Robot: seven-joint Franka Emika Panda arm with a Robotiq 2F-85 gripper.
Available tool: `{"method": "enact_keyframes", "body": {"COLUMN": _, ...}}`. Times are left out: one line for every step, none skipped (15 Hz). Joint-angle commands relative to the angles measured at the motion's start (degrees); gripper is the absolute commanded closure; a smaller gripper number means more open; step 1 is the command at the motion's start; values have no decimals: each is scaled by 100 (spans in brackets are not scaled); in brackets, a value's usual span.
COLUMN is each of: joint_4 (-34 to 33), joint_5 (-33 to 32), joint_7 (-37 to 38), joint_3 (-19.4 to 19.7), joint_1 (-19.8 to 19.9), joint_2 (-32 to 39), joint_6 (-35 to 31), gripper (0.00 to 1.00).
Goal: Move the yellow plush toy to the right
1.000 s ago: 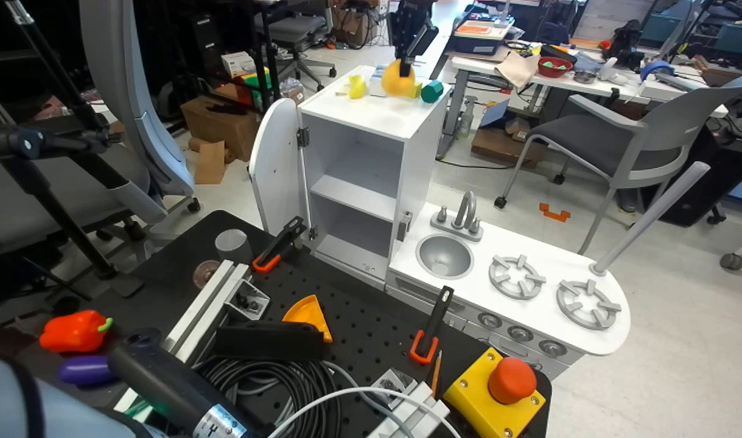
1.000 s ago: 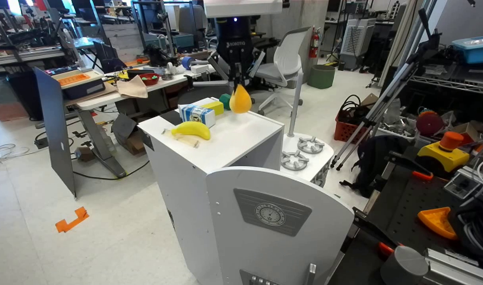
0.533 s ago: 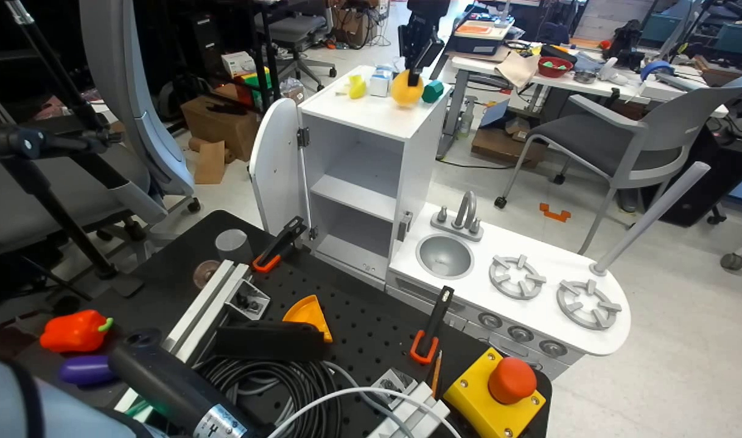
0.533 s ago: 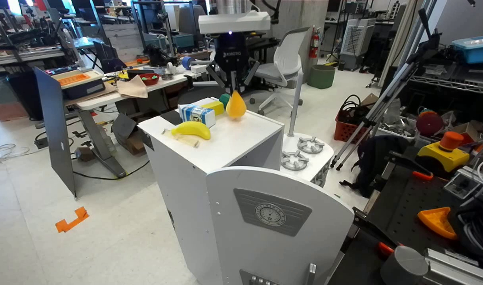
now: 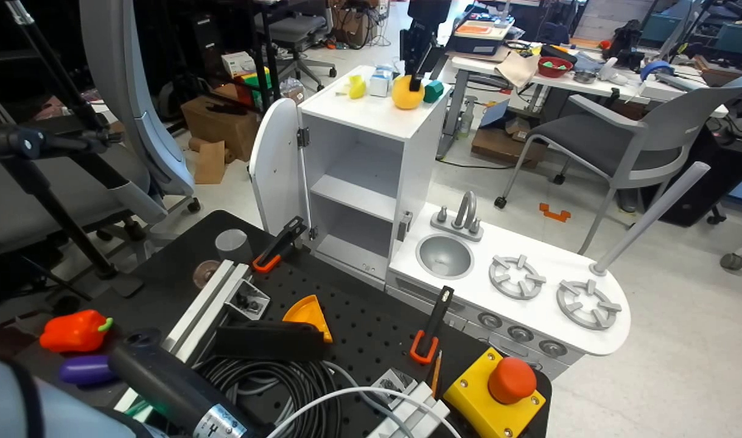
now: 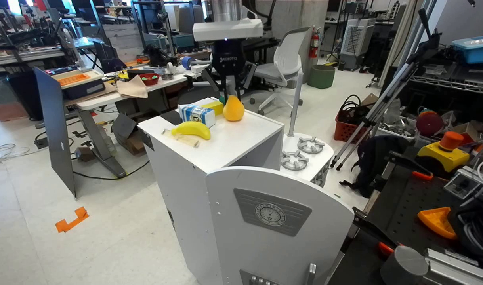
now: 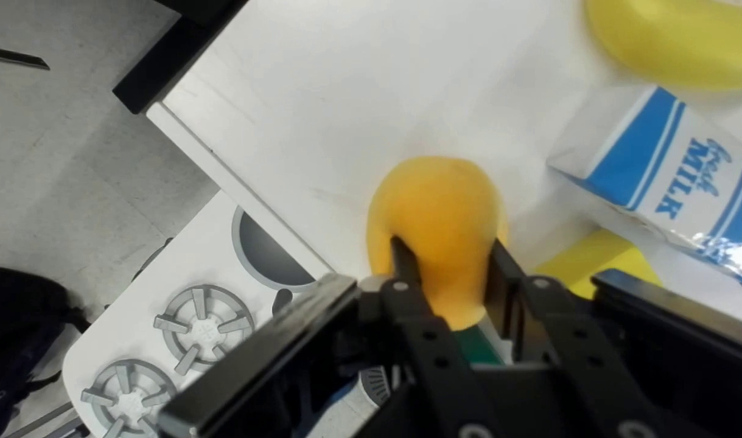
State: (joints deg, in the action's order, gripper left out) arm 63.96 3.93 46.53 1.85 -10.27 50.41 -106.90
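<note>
The yellow plush toy is a rounded, pear-shaped, orange-yellow lump. It appears to rest upright on the white cabinet top, near its far side, and also shows in an exterior view. In the wrist view the toy lies between the fingers of my gripper, at its narrow end. The fingers stand apart on both sides of the toy, very close to it, and look opened. Blur hides whether they still touch it. The gripper points down in both exterior views.
A blue-and-white milk carton and a yellow block lie beside the toy. A dark green block is close behind it. A banana lies farther off. The cabinet edge drops to a toy stove and sink.
The gripper and the toy have moved down onto the cabinet top, with some sideways shift. The fingers have spread a little, and the toy's pinched top has become rounder.
</note>
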Motion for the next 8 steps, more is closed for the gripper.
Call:
{"method": "enact_keyframes", "body": {"joint_4": -54, "joint_5": -120, "joint_7": 133, "joint_3": 55, "joint_1": -123, "joint_2": -39, "joint_6": 66, "gripper": 38}}
{"method": "enact_keyframes", "body": {"joint_4": 54, "joint_5": -134, "joint_7": 103, "joint_3": 44, "joint_1": -146, "joint_2": -147, "joint_6": 52, "gripper": 30}}
{"method": "enact_keyframes", "body": {"joint_4": 138, "joint_5": -147, "joint_7": 94, "joint_3": 41, "joint_1": -172, "joint_2": -229, "joint_6": 24, "gripper": 24}}
{"method": "enact_keyframes", "body": {"joint_4": 276, "joint_5": -170, "joint_7": 81, "joint_3": 42, "joint_1": -210, "joint_2": -363, "joint_6": -36, "gripper": 17}}
{"method": "enact_keyframes", "body": {"joint_4": 384, "joint_5": -191, "joint_7": 75, "joint_3": 42, "joint_1": -248, "joint_2": -469, "joint_6": -91, "gripper": 9}}
{"method": "enact_keyframes", "body": {"joint_4": 534, "joint_5": -225, "joint_7": 75, "joint_3": 48, "joint_1": -296, "joint_2": -607, "joint_6": -173, "gripper": 3}}
{"method": "enact_keyframes", "body": {"joint_4": 727, "joint_5": -281, "joint_7": 85, "joint_3": 63, "joint_1": -349, "joint_2": -778, "joint_6": -290, "gripper": 0}}
{"method": "enact_keyframes", "body": {"joint_4": 903, "joint_5": -350, "joint_7": 95, "joint_3": 70, "joint_1": -395, "joint_2": -927, "joint_6": -412, "gripper": 0}}
